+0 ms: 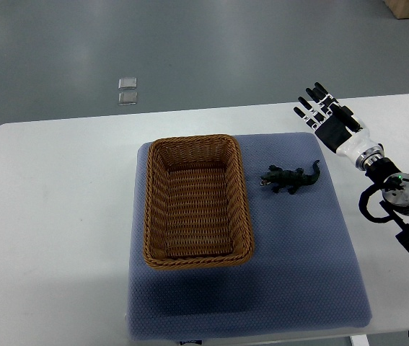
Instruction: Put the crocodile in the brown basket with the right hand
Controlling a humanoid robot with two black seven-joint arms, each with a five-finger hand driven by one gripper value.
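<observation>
Fingers (312, 101) of the right hand (330, 119) extended and slightly spread, holding nothing; hand sits over the white table (53, 216) near the far right corner of the blue mat (291, 259). Crocodile (291, 178): small, dark green, toy figure, lying on the mat just right of the brown basket (197, 202), apart from it. Long axis roughly left-right, tail end raised toward upper right, head toward the basket.
</observation>
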